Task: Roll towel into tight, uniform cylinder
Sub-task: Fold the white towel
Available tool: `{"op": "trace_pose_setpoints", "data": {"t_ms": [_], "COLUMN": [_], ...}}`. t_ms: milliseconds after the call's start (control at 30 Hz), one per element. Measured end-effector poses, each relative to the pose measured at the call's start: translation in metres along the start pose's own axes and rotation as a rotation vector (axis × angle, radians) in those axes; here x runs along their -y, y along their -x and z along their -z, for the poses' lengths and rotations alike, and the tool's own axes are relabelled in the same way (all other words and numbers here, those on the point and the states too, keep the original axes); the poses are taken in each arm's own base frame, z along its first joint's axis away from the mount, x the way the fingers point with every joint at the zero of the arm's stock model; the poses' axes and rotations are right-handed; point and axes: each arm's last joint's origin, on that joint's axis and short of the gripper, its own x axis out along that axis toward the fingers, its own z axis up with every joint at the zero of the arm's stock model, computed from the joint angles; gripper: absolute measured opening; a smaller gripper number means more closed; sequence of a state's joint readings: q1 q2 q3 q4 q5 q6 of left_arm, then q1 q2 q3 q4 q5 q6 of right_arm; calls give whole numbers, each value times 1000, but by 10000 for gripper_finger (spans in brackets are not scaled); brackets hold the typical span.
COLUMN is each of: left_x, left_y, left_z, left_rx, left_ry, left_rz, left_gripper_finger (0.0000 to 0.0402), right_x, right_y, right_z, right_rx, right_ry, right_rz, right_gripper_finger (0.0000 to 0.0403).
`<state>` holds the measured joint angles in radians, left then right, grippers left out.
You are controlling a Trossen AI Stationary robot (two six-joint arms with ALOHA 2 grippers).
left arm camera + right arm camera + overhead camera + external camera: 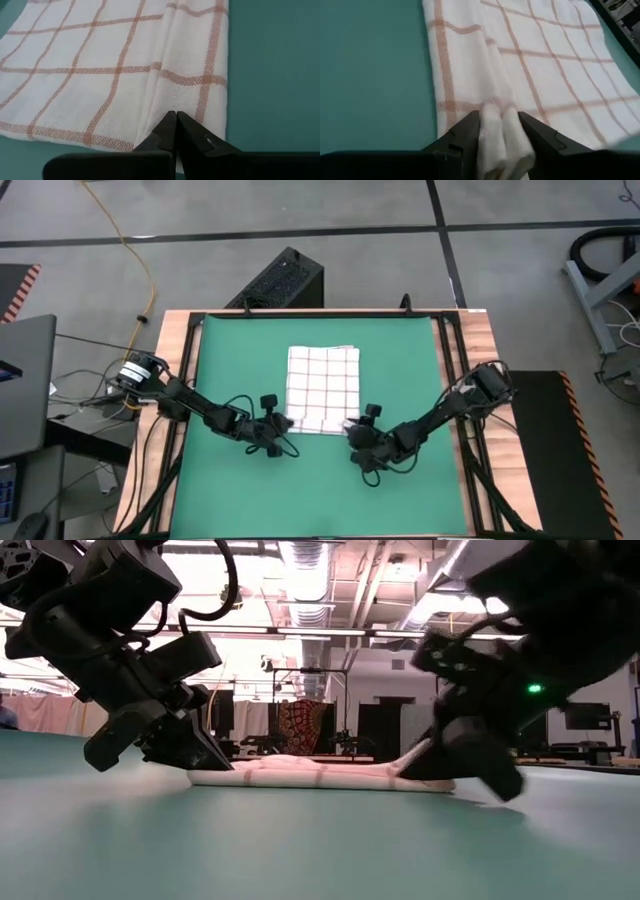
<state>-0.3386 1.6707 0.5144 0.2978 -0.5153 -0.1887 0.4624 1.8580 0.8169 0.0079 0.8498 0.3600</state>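
— What are the right fingers (540, 132) doing?
— They are narrowed on a bunched fold of the towel (520, 75), white cloth pinched between them at the towel's near edge.

— And the left fingers (167, 131)?
— Pressed together tip to tip, right at the towel's near hem beside a lengthwise fold; whether any cloth is caught between them, I cannot tell.

— Where do the grippers sit on the table?
— The left gripper (268, 430) is at the towel's near-left corner, the right gripper (362, 432) at its near-right corner, both toward the table's near edge.

— And the towel itself?
— The towel (323, 388) lies mostly flat on the green mat (230, 370), about midway between the table's left and right edges, its near edge lifted slightly by the right gripper. From the low view it is a low strip (320, 775) between the two grippers.

— The arms?
— Each reaches inward from its own side edge of the table (484, 330).
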Motion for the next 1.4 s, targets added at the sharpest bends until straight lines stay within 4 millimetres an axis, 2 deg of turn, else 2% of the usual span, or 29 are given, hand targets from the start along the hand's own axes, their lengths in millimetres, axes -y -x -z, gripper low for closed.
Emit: {"op": "trace_pose_setpoints", "data": {"t_ms": [167,400,567,800,967,1100,1233,1400], "left_x": [0,0,0,0,0,0,0,0], "left_y": [0,0,0,0,0,0,0,0], "left_z": [0,0,0,0,0,0,0,0], "left_rx": [1,2,2,2,2,2,3,3], "left_ry": [6,6,6,6,6,7,7,16], "left_rz": [10,11,11,11,11,11,12,13], "left_gripper_finger": [0,0,0,0,0,0,0,0], "right_x": [12,13,11,13,5,0,0,-3], "right_y": [16,31,38,40,53,61,54,42], "right_z": [-8,-17,-15,-6,-8,-7,-5,-9], "right_rx": [14,80,112,71,179,235,221,226], "right_ry": [8,-4,10,-41,-56,-93,-123,-138], "right_rz": [16,27,99,122,180,210,214,216], "right_gripper_finger": [154,150,139,133,128,96,22,12]}}
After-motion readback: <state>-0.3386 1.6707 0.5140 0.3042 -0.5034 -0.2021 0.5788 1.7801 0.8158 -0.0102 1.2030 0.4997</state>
